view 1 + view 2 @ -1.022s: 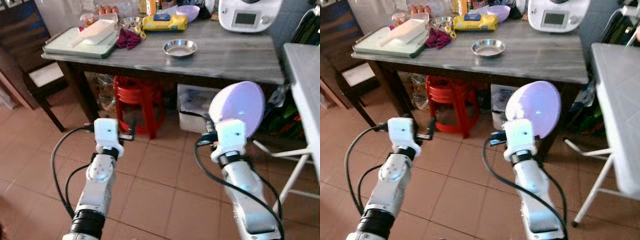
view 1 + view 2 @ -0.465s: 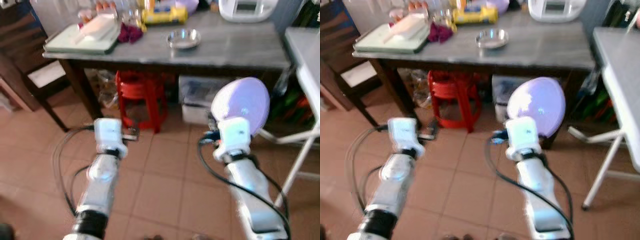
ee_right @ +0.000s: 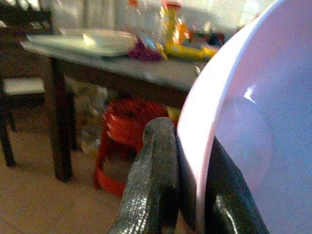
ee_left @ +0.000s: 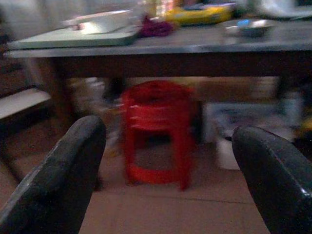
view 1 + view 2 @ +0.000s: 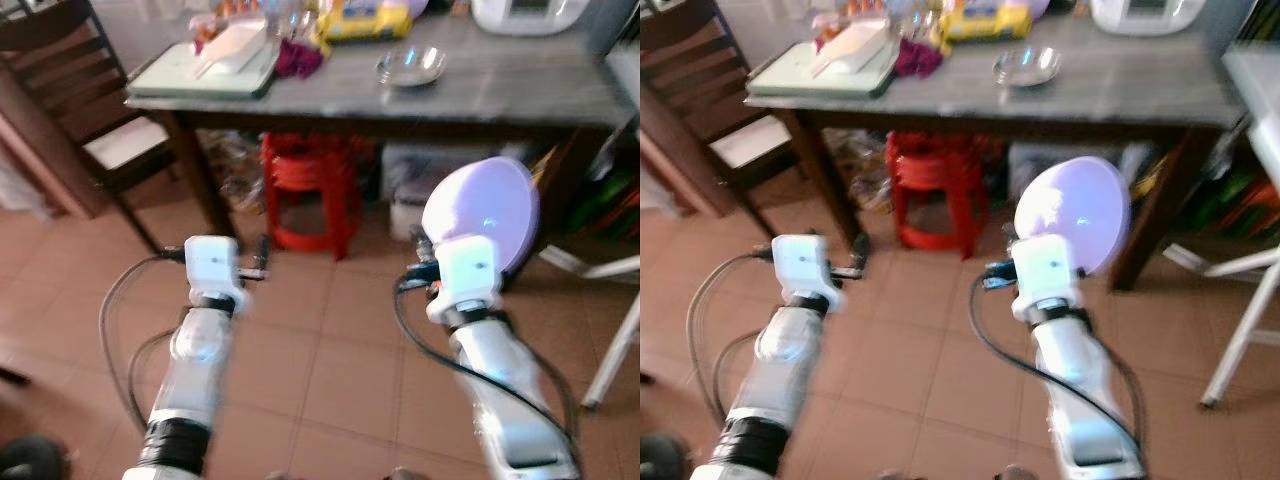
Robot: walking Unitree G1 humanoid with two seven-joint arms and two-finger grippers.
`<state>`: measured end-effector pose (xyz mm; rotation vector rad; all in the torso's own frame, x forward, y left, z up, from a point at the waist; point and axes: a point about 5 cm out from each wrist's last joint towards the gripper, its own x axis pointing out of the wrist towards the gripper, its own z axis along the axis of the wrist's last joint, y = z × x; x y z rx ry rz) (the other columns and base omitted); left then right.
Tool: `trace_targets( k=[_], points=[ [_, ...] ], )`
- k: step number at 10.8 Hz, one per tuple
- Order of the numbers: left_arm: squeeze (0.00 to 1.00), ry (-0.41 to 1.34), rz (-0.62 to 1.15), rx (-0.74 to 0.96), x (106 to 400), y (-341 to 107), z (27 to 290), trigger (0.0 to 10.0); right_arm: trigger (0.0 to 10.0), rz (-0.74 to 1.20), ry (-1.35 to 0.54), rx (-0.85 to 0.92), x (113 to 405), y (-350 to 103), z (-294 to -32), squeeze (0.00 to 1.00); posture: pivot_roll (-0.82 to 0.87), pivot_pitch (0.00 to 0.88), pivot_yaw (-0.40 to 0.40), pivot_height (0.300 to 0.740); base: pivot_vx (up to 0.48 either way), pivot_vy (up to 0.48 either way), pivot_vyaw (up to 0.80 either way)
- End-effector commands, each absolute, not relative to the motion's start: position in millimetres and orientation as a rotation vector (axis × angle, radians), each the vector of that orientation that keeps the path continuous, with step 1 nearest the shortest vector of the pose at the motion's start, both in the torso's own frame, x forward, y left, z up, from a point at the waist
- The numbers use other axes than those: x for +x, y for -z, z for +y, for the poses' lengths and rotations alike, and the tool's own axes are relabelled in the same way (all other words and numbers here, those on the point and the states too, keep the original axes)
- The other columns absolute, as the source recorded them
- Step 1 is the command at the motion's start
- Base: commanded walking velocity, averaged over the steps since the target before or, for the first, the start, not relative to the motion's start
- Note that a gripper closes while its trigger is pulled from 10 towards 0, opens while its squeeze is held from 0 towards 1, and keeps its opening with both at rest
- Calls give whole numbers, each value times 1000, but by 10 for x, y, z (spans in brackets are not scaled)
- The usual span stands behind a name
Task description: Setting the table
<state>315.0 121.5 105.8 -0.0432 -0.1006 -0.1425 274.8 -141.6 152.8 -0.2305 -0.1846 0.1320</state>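
My right gripper [image 3: 187, 195] is shut on the rim of a lilac plastic bowl [image 5: 483, 212], held on its side over the tiled floor in front of the grey table [image 5: 520, 92]. The bowl [image 3: 253, 126] stands edge-on between the two black fingers [image 3: 151, 180]. My left gripper [image 4: 170, 161] is open with nothing between its fingers, held at about the same height to the left, facing a red stool [image 4: 156, 131]. On the table lie a small steel dish [image 5: 410, 66], a yellow packet [image 5: 362, 20], a purple cloth [image 5: 298, 56] and a pale green tray [image 5: 205, 75] with a white container.
A stack of red stools [image 5: 310, 190] and a white box [image 5: 415, 195] sit under the table. A dark wooden chair [image 5: 85, 110] stands at the left. A white folding table's legs [image 5: 610, 330] are at the right. A white appliance [image 5: 525, 12] stands at the table's back.
The camera has swung left and back: the table now sits higher and further right in the picture, and more of the chair has come into view. Both grippers have moved with the camera; the bowl stays held.
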Motion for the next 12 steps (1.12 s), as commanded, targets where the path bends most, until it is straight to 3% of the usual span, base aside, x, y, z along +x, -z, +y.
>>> trace_targets(
  k=[1,7,12],
  points=[
    [0,142,-120,-23,3155,-1094,1267,10000,10000,-212,-147,-222,2752,-1591,-1358,0,-166,106,83,740,0,0,0],
    [0,217,-135,-60,3154,-1136,1208,10000,10000,-213,-139,-238,2776,-1597,-1405,0,-164,82,76,740,0,0,0],
    [0,254,-133,-85,3154,-1137,1139,10000,10000,-215,-131,-240,2777,-1608,-1421,0,-178,80,78,740,322,0,0]
  ],
)
